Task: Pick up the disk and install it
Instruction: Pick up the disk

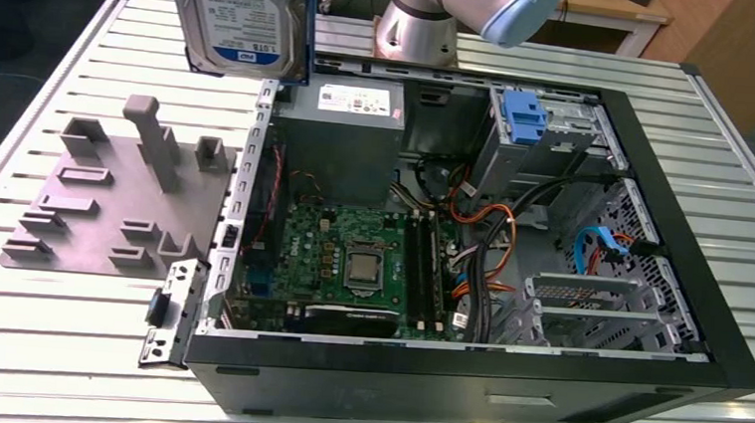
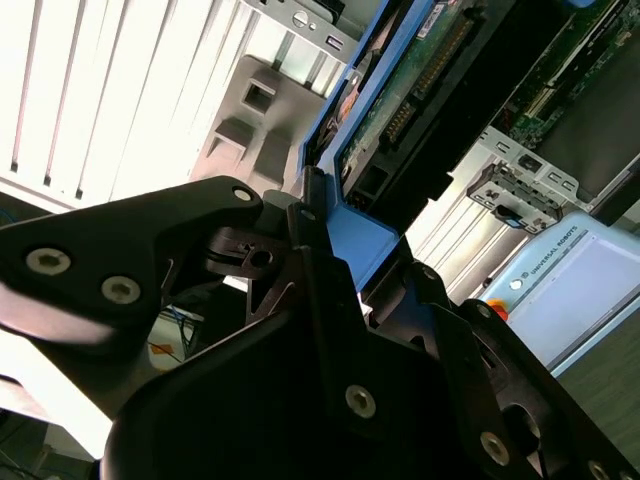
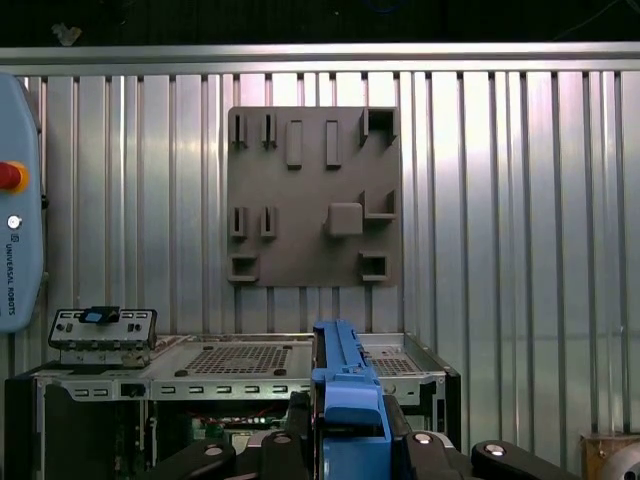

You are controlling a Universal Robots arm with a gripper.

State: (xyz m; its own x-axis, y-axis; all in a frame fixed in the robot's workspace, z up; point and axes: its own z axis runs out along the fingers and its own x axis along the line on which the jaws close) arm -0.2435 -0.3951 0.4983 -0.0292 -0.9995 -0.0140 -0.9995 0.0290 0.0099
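Evidently the tool (image 3: 348,415) is clamped tight around the disk (image 1: 248,13), holding it upright.

The disk (image 1: 239,7) is being recorded as smooth silver metal under a glossy white-and-blue paper label. Blue plastic rails (image 3: 345,390) with a slight sheen are being noted along its edges. The gripper (image 3: 348,425) is being logged as matt black, with bright metal screw heads. The table (image 1: 22,346) is being recorded as ribbed bare metal, brightly reflective. The fixture plate (image 1: 97,227) is being noted as matt grey and plastic-looking. The computer case (image 1: 472,388) is being observed as black-painted outside, with dull perforated sheet metal inside.
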